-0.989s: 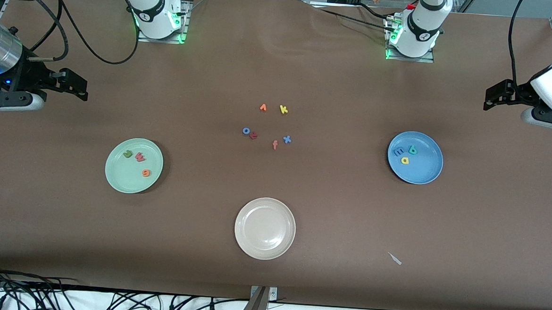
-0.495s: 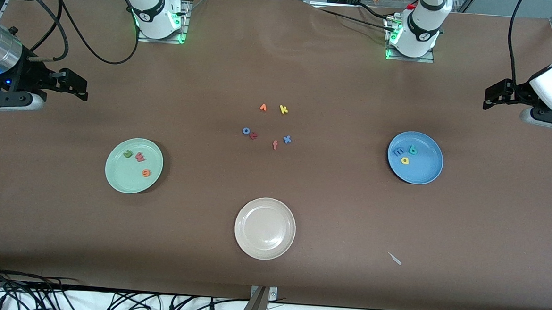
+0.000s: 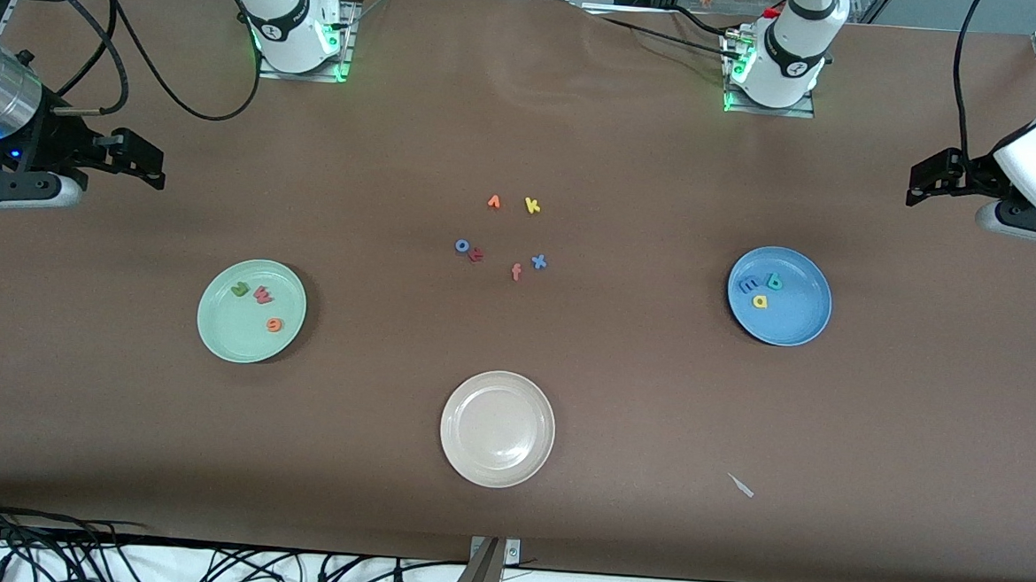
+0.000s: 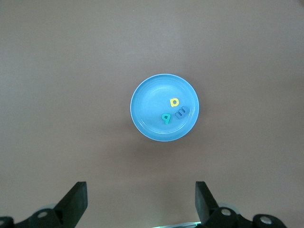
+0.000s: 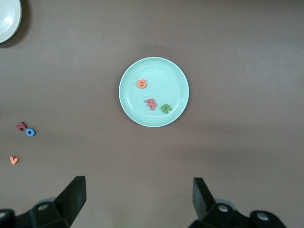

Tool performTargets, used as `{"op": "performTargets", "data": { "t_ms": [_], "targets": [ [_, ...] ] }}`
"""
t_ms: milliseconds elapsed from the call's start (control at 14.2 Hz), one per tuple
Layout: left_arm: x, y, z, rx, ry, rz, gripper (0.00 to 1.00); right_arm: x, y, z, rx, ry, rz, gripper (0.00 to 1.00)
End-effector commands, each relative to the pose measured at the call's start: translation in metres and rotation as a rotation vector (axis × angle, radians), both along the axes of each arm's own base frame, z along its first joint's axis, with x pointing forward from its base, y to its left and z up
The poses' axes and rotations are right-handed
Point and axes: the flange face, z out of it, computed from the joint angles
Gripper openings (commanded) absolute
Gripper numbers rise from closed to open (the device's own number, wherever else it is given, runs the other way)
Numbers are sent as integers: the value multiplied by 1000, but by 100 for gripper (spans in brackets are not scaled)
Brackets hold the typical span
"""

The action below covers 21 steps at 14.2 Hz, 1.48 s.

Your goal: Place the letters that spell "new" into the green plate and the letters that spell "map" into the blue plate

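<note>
i see n, e, w letters [image 3: 258,299] in green plate [image 3: 219,333], m, a, p letters [image 3: 761,290] in blue plate [image 3: 800,323]. left gripper [image 4: 140,202] over table above blue plate, right gripper [image 5: 138,199] above green plate, both w/ jaws spread, empty.

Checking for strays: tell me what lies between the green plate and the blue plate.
Front view: six loose letters lie between green plate and blue plate.
</note>
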Motion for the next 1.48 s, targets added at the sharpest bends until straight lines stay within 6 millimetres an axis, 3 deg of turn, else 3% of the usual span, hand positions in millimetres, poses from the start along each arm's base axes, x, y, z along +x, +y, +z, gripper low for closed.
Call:
{"op": "performTargets", "data": {
  "t_ms": [0, 353, 565, 1413],
  "targets": [
    [-4, -3, 1, -37, 5, -13, 100, 1, -2, 4, -10, -3, -8, 99],
    [-4, -3, 1, -37, 5, -13, 100, 1, -3, 5, -10, -4, -11, 99],
    [-4, -3, 1, -37, 5, -13, 100, 2, -16, 6, -10, -7, -25, 99],
    [-4, -3, 0, -37, 7, -13, 100, 3, -14, 11, 1, -19, -38, 99]
  ]
}}
